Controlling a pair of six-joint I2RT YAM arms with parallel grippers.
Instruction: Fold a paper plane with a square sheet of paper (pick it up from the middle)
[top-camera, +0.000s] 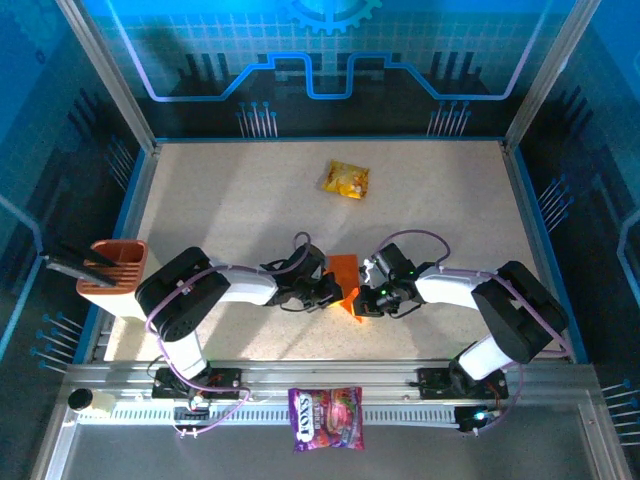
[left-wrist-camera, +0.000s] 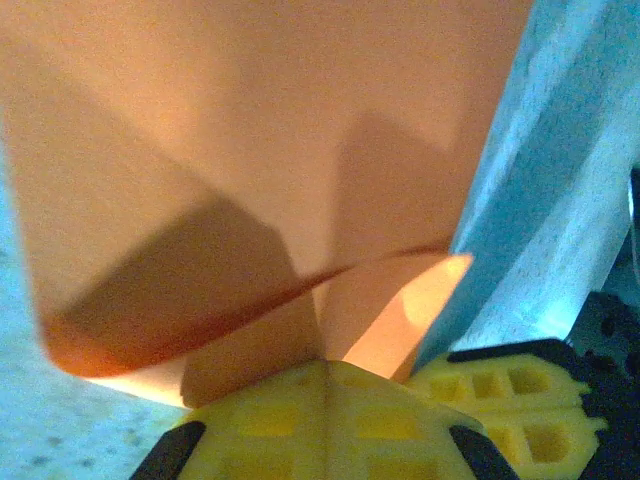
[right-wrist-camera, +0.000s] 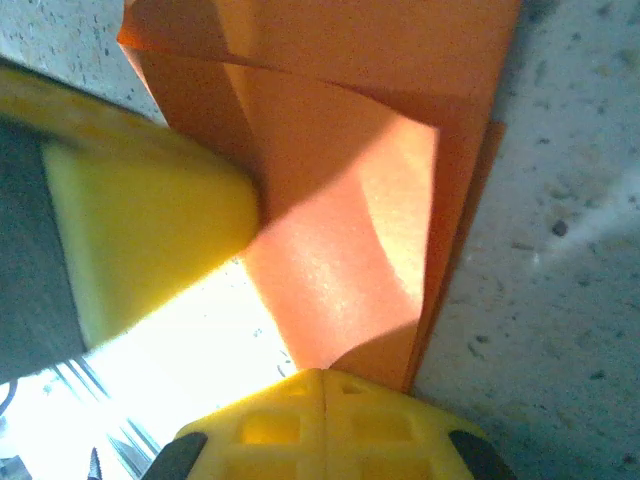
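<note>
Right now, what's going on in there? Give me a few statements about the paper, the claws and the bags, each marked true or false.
1. The left gripper and the right gripper are both shut on the paper. True.
2. The paper lies flat and unfolded. False: it is folded, with layers overlapping.
3. The snack packet lies on the far side, apart from the paper. True.
4. The purple bag lies beside the snack packet. False: the purple bag lies at the near edge, between the arm bases.
5. The holder stands at the table's right edge. False: the holder is at the left edge.
</note>
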